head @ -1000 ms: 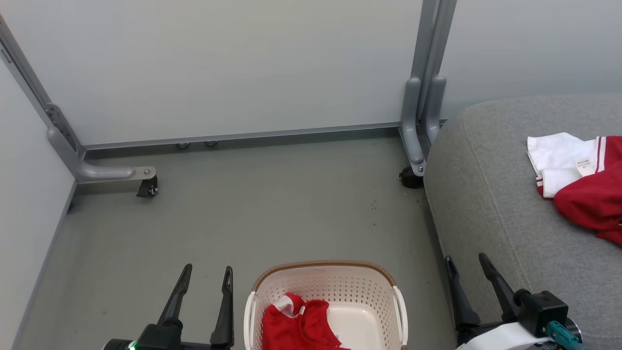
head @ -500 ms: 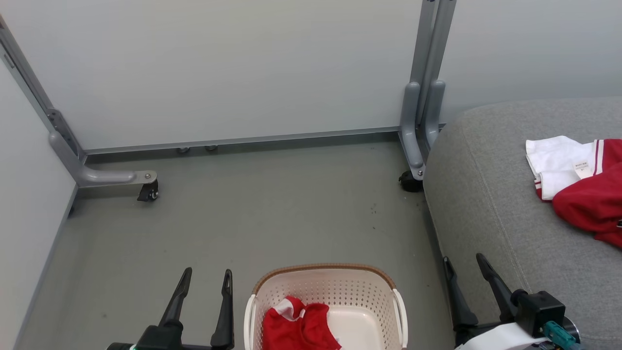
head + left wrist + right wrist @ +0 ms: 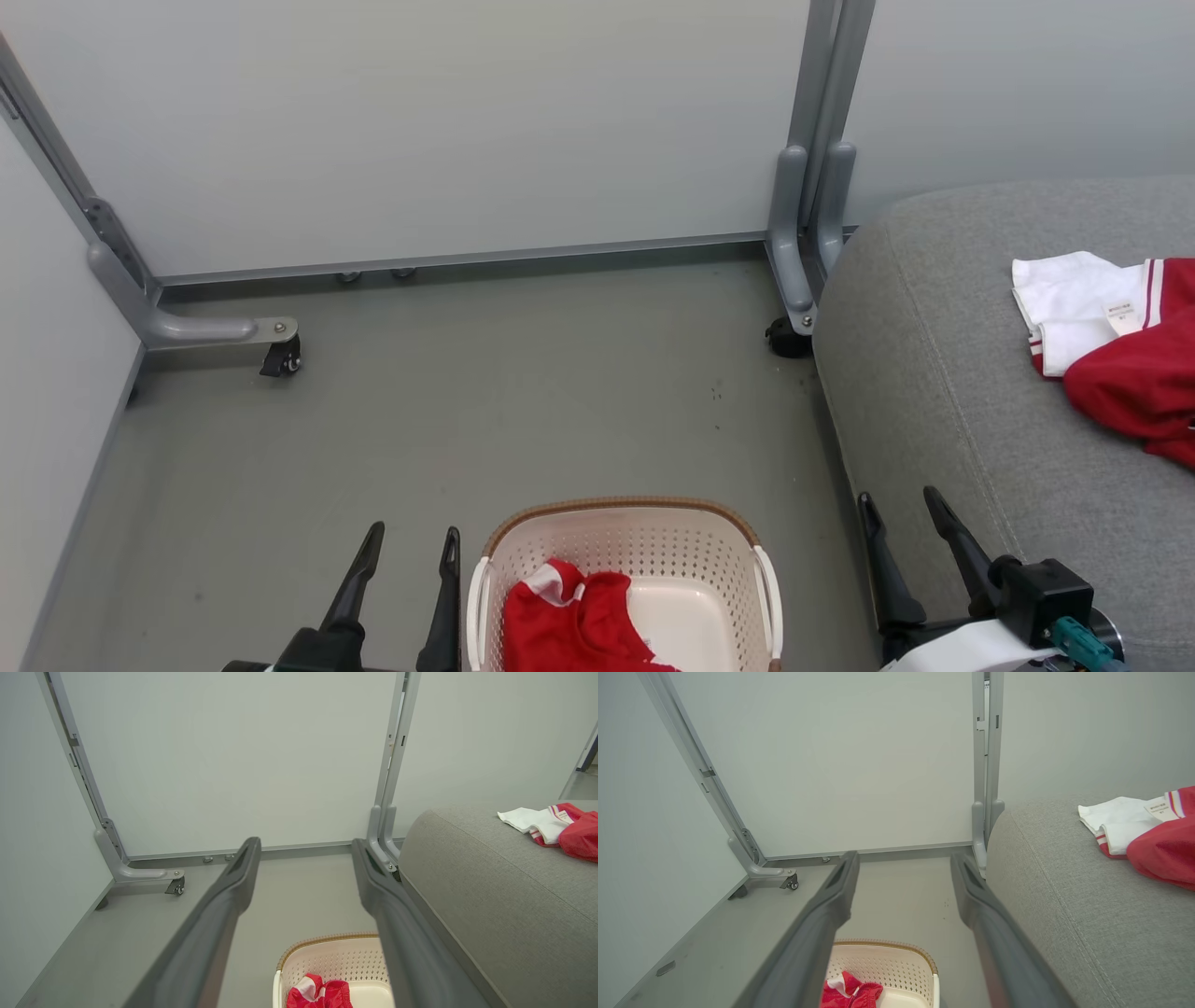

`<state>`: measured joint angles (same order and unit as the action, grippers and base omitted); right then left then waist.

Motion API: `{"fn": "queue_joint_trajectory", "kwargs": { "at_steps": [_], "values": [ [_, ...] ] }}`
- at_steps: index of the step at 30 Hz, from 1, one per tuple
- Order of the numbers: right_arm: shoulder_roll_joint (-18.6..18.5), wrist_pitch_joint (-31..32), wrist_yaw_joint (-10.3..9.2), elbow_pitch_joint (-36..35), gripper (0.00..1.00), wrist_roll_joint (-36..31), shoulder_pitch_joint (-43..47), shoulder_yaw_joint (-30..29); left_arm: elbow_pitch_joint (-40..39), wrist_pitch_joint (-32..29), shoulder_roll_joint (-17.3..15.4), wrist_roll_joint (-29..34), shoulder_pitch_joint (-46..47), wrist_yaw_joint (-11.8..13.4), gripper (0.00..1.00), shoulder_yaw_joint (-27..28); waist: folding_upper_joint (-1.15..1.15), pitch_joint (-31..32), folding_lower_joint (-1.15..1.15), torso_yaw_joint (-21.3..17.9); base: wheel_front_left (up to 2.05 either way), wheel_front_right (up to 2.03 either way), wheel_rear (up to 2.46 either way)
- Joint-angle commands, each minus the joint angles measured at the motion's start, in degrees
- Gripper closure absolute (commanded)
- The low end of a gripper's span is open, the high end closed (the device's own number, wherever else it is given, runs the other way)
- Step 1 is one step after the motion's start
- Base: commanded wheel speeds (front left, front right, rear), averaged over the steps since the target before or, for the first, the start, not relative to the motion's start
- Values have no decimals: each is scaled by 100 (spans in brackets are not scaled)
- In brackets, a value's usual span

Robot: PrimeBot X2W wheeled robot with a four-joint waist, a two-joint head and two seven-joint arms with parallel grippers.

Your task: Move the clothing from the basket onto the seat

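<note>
Since half a second back my left pincer [image 3: 414, 530] has slid a little to the right, so its inner finger now stands just beside the left handle of the basket [image 3: 616, 505]; the head camera has also tipped slightly, which lifts the whole scene a touch in the picture, and nothing else has shifted. Starting from the left, I see a grey partition foot [image 3: 201, 329] with a small black caster [image 3: 280, 359] resting on the grey-green floor [image 3: 485, 401], well ahead of that pincer. The left pincer is open, its two dark fingers spread and pointing forward over bare floor, holding nothing. Next comes the cream perforated basket with its brown woven-look rim, standing on the floor at the bottom middle of the head view; a crumpled red garment [image 3: 574, 621] with a white patch lies in its left half, and the right half shows bare bottom. Beyond it a pale panel [image 3: 448, 121] closes the back, and a grey upright post [image 3: 822, 112] comes down to a second caster [image 3: 789, 338] beside the corner of the seat [image 3: 934, 401]. My right pincer [image 3: 896, 497] hangs to the right of the basket, fingers apart and empty, in front of the seat's near-left edge. On that grey cushion, far right, a second garment [image 3: 1120, 373] lies spread, white part to the left, red bulk to the right, cut off by the picture's edge
</note>
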<state>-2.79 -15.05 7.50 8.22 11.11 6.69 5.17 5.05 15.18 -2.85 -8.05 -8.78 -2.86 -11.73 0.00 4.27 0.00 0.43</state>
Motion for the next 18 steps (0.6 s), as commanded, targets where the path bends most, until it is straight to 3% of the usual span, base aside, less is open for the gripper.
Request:
{"fn": "queue_joint_trajectory", "kwargs": {
  "at_steps": [1,7,18],
  "values": [
    [-19,-19,-2,-11,0,-41,-4,-41,17,-6,-8,-35,30,-32,0,-25,0,-93,0,-24,0,0,0],
    [-19,-19,-2,-44,0,-161,-134,-201,202,-6,-8,67,286,-135,0,-140,0,-504,0,-92,0,0,0],
    [-140,-18,-2,-481,0,-381,-1110,-684,957,-6,-148,599,2044,-401,0,-638,0,-2689,0,-237,0,0,0]
  ]
}}
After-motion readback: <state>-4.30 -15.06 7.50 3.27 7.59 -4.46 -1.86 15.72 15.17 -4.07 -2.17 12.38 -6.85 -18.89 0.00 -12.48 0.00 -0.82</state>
